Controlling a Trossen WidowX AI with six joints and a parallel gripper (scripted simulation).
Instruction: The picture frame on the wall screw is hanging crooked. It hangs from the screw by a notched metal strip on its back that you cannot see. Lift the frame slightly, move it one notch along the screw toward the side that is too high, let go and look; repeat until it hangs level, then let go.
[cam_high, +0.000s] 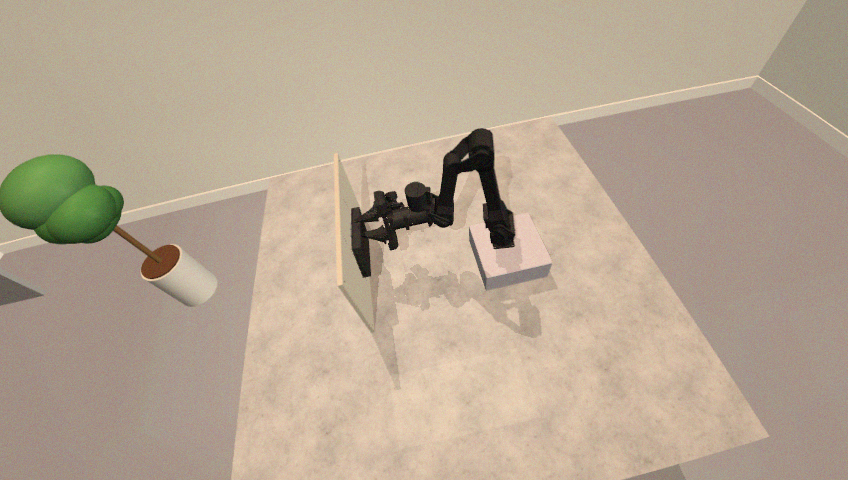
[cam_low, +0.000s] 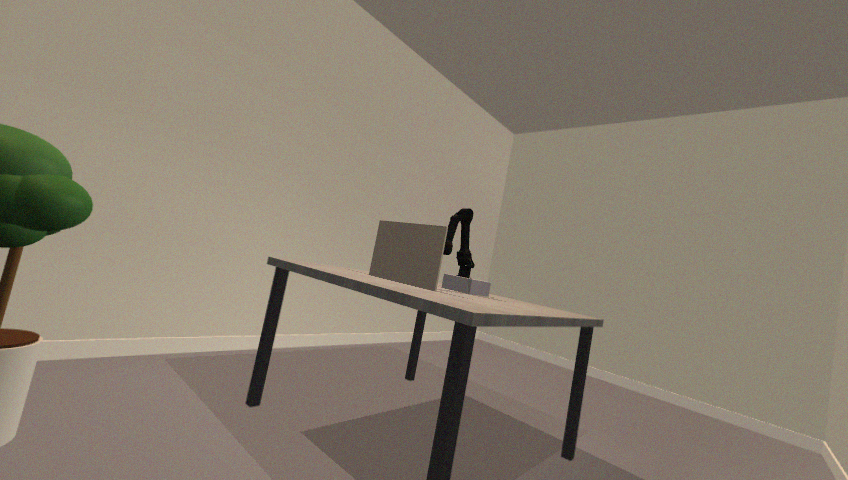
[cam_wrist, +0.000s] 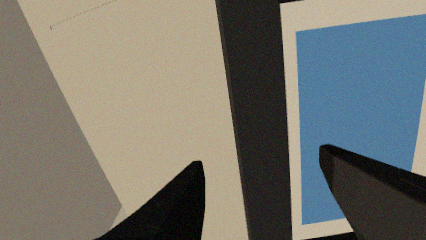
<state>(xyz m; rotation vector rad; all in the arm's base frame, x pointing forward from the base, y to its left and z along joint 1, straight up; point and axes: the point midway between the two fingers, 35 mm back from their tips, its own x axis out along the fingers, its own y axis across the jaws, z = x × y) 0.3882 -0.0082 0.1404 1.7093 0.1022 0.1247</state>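
Dark-bordered rectangular picture frame with blue centre (cam_wrist: 255, 115) hanging on upright beige wall panel (cam_high: 357, 285) on the counter (cam_high: 452, 380). Black hand (cam_wrist: 260, 192) part open, gripping nothing, fingers straddling one dark side bar. Probably rigid, light, smooth; best gripped across that bar.

In the wrist view, the picture frame (cam_wrist: 255, 120) is cut off at 12, 3 and 6 o'clock; only one dark side bar, the pale mat and part of the blue print show. The screw and the notched strip lie behind it (not visible in any view). In the exterior view, the wall panel (cam_low: 407, 252) hides the frame and the jaws entirely. The plant (cam_low: 29, 196) is cropped at 9 o'clock.
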